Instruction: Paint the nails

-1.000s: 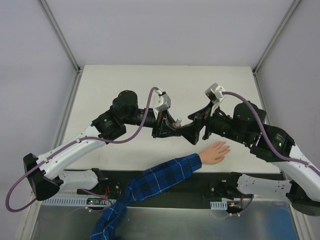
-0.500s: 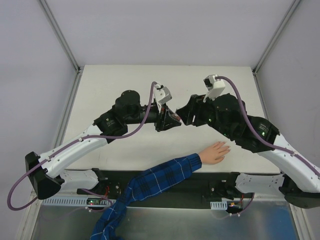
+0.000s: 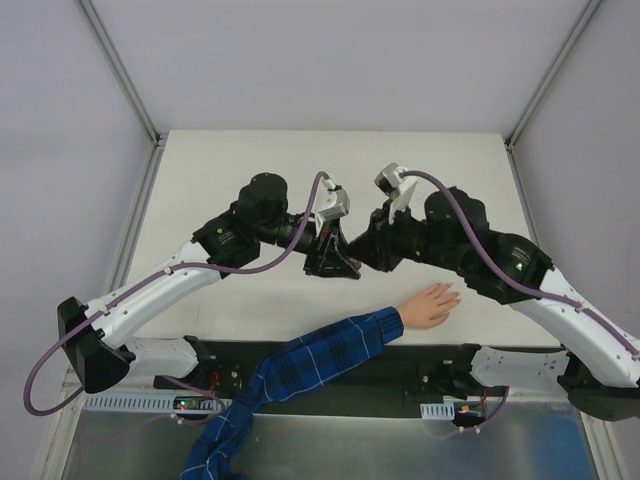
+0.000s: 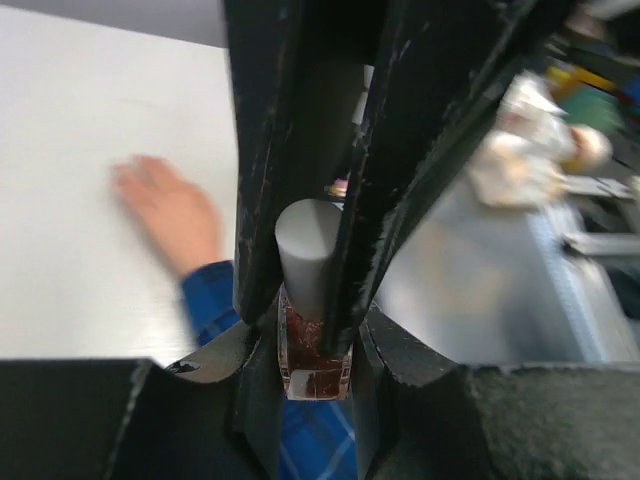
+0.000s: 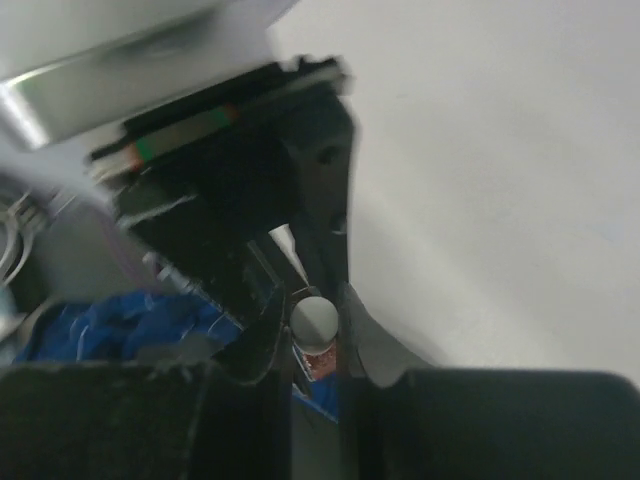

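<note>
My left gripper (image 4: 314, 375) is shut on a small dark reddish bottle (image 4: 316, 360) and holds it above the table. The bottle's grey cap (image 4: 306, 250) sits between the fingers of my right gripper (image 5: 315, 318), which is shut on it; the cap (image 5: 316, 318) touches both fingers. From above, the two grippers meet tip to tip, left gripper (image 3: 337, 262) against right gripper (image 3: 358, 256), and the bottle is hidden there. A pale hand (image 3: 432, 305) lies flat on the table to their near right. Its nails are too small to make out.
The arm's blue-and-white plaid sleeve (image 3: 330, 350) runs from the hand across the table's near edge toward the bottom left. The hand (image 4: 170, 212) and sleeve (image 4: 215, 295) appear blurred beyond the bottle in the left wrist view.
My right gripper has closed from wide open onto the bottle's cap. Both wrists have shifted a little over the table's middle, still meeting tip to tip. The hand has not moved.
</note>
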Controlling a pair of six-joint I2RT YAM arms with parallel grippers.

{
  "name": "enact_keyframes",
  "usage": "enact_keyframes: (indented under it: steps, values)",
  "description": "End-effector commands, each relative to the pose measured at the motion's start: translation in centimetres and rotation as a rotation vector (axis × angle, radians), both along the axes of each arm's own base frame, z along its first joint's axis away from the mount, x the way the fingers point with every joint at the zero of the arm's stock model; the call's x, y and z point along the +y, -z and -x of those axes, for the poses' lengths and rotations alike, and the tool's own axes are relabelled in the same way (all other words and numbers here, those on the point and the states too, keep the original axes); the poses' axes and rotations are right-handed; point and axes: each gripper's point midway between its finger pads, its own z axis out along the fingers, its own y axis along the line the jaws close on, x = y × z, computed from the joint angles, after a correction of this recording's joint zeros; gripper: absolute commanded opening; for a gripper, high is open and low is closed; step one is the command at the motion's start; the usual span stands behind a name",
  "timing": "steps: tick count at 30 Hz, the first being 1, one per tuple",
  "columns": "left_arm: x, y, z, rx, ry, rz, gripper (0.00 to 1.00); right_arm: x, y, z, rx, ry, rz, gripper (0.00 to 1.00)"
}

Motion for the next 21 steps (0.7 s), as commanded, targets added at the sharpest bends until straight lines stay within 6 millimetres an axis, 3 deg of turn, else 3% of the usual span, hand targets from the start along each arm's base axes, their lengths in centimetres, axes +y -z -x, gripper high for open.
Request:
enact_keyframes:
  steps: [1, 3, 7, 9, 10, 11, 13, 18, 21]
  values:
    - [4.6, -5.2, 10.7, 0.05, 0.683, 0.154, 0.0, 1.8, -0.9, 8.1, -0.072, -0.595, -0.097, 0.0]
    - [3.6, -4.8, 9.6, 0.03, 0.589, 0.144, 0.0, 2.2, -1.5, 8.3, -0.067, -0.606, -0.127, 0.0]
    - [2.1, -4.3, 7.5, 0.018, 0.447, 0.121, 0.0, 2.0, -1.0, 7.1, -0.071, -0.511, -0.145, 0.01]
    - [1.3, -3.9, 6.0, -0.003, 0.345, 0.107, 0.0, 1.2, -1.8, 5.9, -0.065, -0.411, -0.127, 0.26]
    - [0.8, -3.7, 5.0, -0.02, 0.28, 0.099, 0.0, 1.0, -2.0, 5.6, -0.052, -0.382, -0.12, 0.31]
    - [0.7, -3.7, 4.5, -0.034, 0.252, 0.099, 0.0, 0.9, -3.5, 5.6, -0.051, -0.364, -0.145, 0.31]
    - [0.4, -3.6, 3.8, -0.045, 0.205, 0.094, 0.0, 0.9, -4.0, 5.3, -0.02, -0.329, -0.151, 0.31]
    - [0.4, -3.9, 2.4, -0.085, 0.11, 0.095, 0.0, 0.1, -3.7, 4.2, 0.009, -0.236, -0.107, 0.36]
    - [0.6, -4.0, 2.6, -0.094, 0.115, 0.101, 0.0, -0.3, -3.6, 3.7, 0.004, -0.198, -0.102, 0.52]
